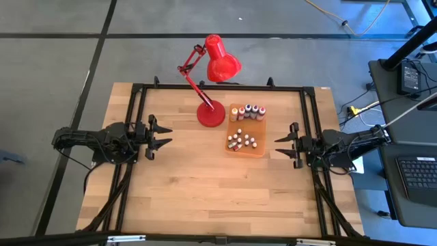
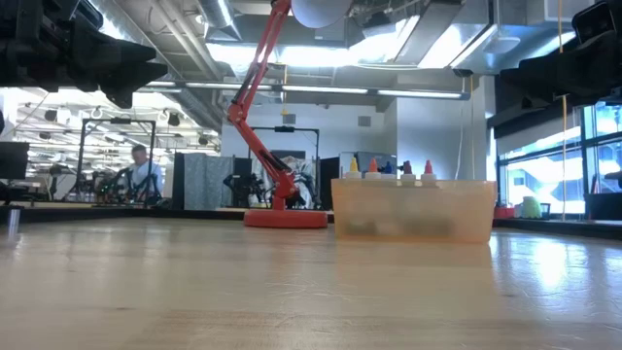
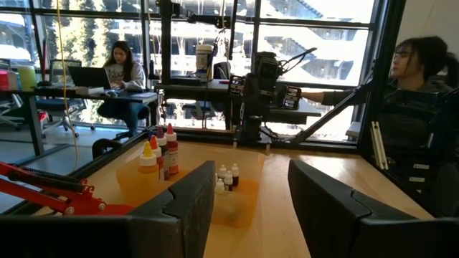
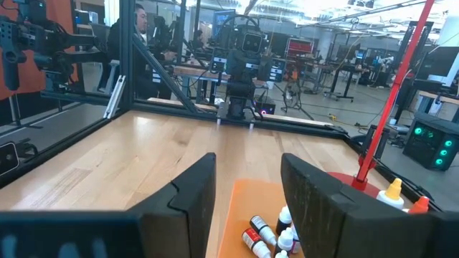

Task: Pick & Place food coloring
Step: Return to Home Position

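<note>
Facing each other across the table (image 1: 205,184), left claw (image 1: 167,135) and right claw (image 1: 278,145) hover wide, food coloring (image 1: 247,111) nearer the right.

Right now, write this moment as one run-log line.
left pincer: open, table's left side | right pincer: open, right side | food coloring bottles: in orange bin

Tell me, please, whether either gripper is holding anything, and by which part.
Nothing is held: the left gripper and right gripper are both open and empty.

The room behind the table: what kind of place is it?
Probably a robotics lab or workshop office: a person works at a laptop, and the right arm stands across the wooden table.
</note>
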`<state>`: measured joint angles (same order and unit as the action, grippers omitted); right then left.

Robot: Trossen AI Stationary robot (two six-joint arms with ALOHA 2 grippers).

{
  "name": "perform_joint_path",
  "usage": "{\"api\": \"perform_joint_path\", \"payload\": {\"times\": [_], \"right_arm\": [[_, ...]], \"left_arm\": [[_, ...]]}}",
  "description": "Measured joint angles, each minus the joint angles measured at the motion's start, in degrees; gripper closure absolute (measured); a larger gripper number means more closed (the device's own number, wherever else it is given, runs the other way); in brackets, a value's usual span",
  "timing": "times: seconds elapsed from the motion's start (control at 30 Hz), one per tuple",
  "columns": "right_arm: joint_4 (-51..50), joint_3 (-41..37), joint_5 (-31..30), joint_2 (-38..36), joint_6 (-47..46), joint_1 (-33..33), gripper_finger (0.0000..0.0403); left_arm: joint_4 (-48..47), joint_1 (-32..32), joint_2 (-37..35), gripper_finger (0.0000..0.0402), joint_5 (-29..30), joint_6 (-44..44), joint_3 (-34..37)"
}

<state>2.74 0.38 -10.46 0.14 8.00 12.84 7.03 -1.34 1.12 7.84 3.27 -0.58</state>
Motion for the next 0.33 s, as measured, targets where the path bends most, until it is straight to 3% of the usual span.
{"api": "perform_joint_path", "payload": {"times": [0.33], "right_arm": [[0.00, 0.00, 0.00, 0.00, 0.00, 0.00, 0.0242]], "left_arm": [[-0.01, 0.01, 0.01, 0.0224, 0.00, 0.00, 0.00]]}}
